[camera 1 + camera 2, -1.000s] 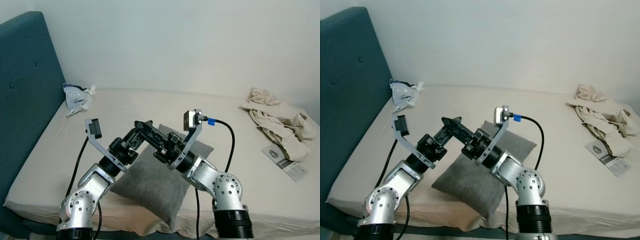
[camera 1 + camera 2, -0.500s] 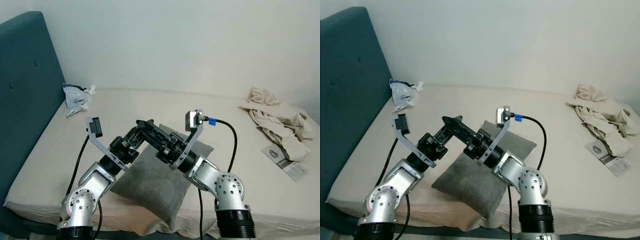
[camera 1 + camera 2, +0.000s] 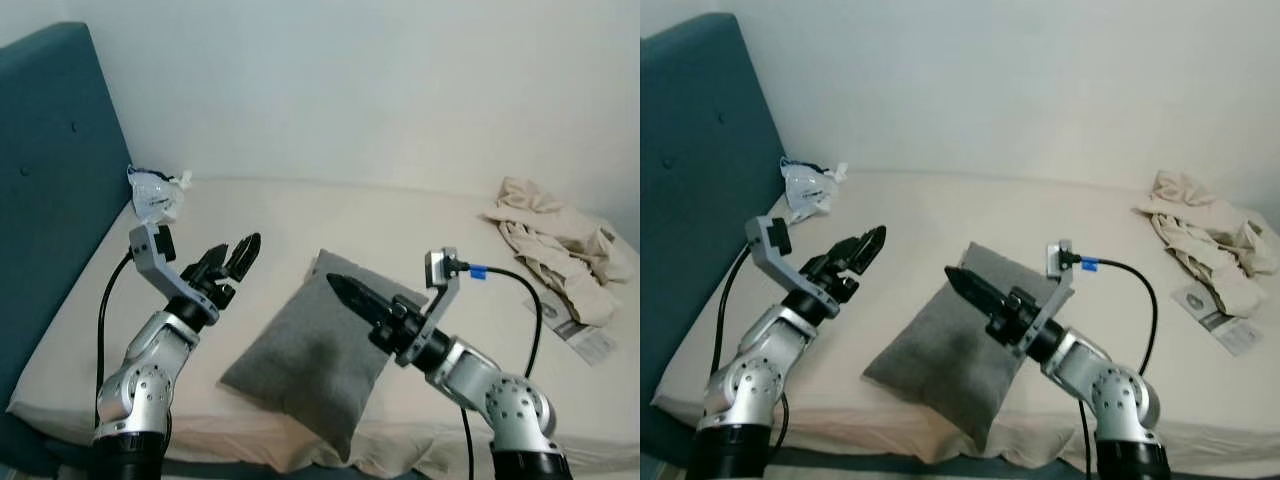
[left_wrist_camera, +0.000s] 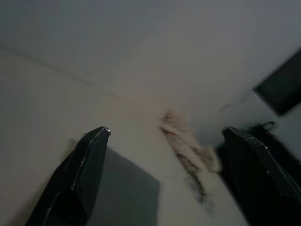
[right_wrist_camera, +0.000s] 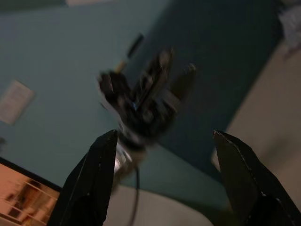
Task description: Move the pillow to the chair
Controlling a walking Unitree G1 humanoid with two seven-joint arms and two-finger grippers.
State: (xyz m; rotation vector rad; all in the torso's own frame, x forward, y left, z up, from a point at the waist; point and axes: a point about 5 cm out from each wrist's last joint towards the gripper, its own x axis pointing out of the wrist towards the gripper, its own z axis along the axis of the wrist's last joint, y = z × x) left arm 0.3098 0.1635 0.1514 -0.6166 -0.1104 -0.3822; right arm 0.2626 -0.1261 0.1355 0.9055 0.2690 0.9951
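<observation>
A grey pillow (image 3: 310, 355) lies tilted near the front edge of the beige bed (image 3: 300, 215). My left gripper (image 3: 238, 248) hovers open over the mattress, just left of the pillow's upper corner and apart from it. My right gripper (image 3: 338, 287) hangs above the pillow's upper middle, pointing left. In the right wrist view its fingers (image 5: 94, 179) stand wide apart with nothing between them, and the left arm (image 5: 141, 108) shows blurred beyond. The left wrist view shows the pillow's corner (image 4: 127, 188) between wide-spread fingers (image 4: 80, 174).
A teal headboard (image 3: 50, 170) rises along the left side. A crumpled plastic bag (image 3: 155, 197) lies at the bed's far left corner. A heap of beige cloth (image 3: 560, 245) and a leaflet (image 3: 575, 325) lie at the right. A white wall stands behind the bed.
Both arms were crossed close together over the pillow's upper edge. They have swung apart: the left gripper to the left off the pillow, the right arm to the right. The pillow stayed put.
</observation>
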